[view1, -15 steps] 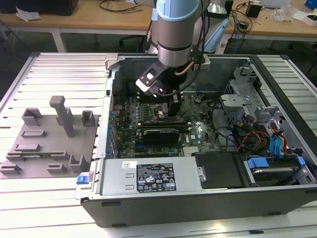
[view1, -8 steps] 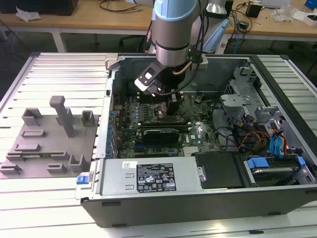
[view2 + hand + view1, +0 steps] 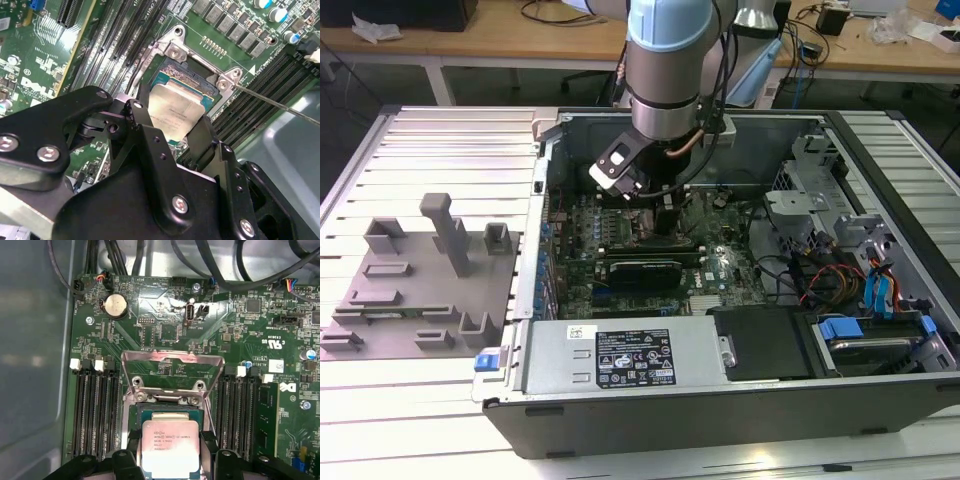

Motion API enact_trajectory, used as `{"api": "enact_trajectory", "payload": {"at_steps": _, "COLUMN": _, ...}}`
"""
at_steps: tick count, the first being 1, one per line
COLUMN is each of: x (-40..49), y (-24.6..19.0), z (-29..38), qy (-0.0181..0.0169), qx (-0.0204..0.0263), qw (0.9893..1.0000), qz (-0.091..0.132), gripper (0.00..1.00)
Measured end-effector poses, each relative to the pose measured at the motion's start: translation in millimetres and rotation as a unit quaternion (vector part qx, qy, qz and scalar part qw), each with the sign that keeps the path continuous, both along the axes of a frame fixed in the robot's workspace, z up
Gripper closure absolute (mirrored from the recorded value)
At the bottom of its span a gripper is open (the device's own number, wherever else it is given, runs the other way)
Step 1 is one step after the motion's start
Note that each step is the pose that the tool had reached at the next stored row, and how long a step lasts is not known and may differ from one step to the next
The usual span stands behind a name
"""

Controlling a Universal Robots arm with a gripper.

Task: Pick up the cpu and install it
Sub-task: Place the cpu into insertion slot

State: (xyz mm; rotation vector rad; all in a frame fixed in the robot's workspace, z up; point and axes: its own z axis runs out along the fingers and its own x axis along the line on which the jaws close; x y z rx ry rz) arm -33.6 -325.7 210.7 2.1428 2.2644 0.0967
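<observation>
An open computer case (image 3: 740, 405) lies on the desk (image 3: 420, 410), with a tray (image 3: 405, 300) just beside it at the exterior view's left. The arm (image 3: 670, 70) reaches down into the case over the motherboard (image 3: 725, 265). In both wrist views the pincer (image 3: 170, 455) (image 3: 175, 125) grips the cpu (image 3: 170, 442) (image 3: 177, 107) between its fingers, over the socket (image 3: 170, 412) (image 3: 187, 75). Memory slots (image 3: 95, 410) flank the socket on both sides.

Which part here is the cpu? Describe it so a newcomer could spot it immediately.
Inside the open computer case, find the green motherboard and its socket below the raised metal frame. The cpu is the flat silvery square just over that socket, between the gripper's jaws. Its neighbours are black memory slots and green board.
</observation>
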Motion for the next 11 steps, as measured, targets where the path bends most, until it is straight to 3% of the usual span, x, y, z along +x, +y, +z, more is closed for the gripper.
{"api": "enact_trajectory", "payload": {"at_steps": 11, "x": -2.1, "y": 0.2, "z": -7.5, "qy": 0.0000, "qx": 0.0002, "qw": 0.9997, "qz": -0.022, "gripper": 0.45}}
